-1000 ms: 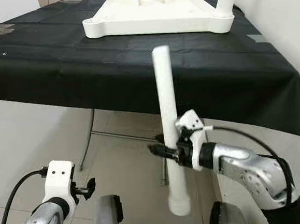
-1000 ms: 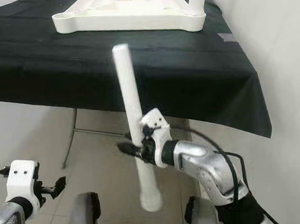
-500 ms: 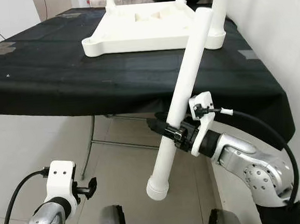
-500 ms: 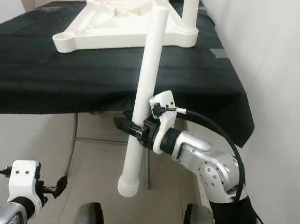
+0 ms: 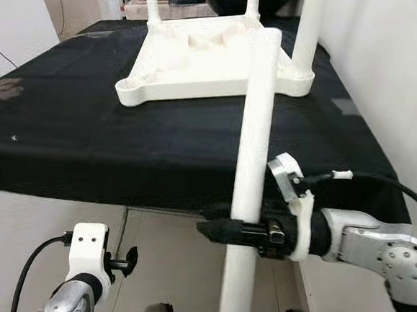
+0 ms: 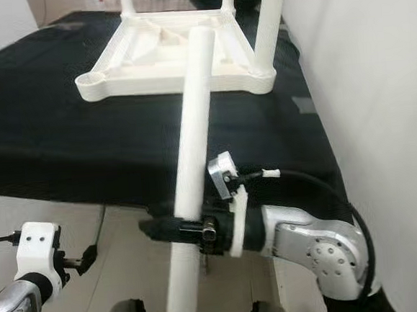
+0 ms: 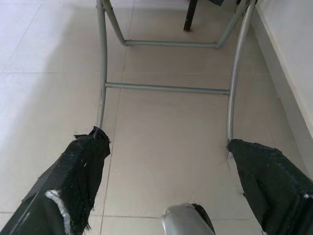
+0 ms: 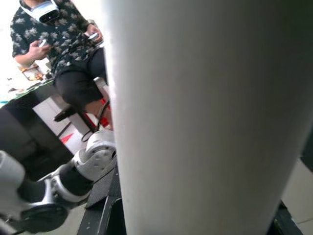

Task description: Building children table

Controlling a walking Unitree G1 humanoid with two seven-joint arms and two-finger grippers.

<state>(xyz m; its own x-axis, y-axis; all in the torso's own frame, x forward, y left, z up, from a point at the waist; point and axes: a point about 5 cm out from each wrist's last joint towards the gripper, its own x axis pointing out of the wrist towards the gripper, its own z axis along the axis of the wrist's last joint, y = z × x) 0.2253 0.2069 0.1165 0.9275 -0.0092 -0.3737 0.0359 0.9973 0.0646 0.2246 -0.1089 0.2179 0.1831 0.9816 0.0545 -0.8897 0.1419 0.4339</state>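
Observation:
A long white table leg (image 5: 254, 134) leans away from me, its upper end near the upside-down white table top (image 5: 194, 63). My right gripper (image 5: 222, 231) is shut on the leg's lower part, in front of the table's edge. In the right wrist view the leg (image 8: 205, 117) is very close. The table top lies on the black-clothed table (image 5: 62, 131) with three legs (image 5: 311, 14) standing up, and a round socket (image 5: 128, 88) at its near left corner. My left gripper (image 7: 171, 166) hangs low at the left, open and holding nothing.
A white wall (image 5: 381, 55) runs close along the right of the table. Grey metal table legs (image 7: 166, 88) stand on the tiled floor below. A seated person (image 8: 58, 44) holding controllers appears in the right wrist view.
The leg went from upright to leaning with its top toward the table top. My right gripper, still shut on it, now sits higher. The camera rose higher above the table.

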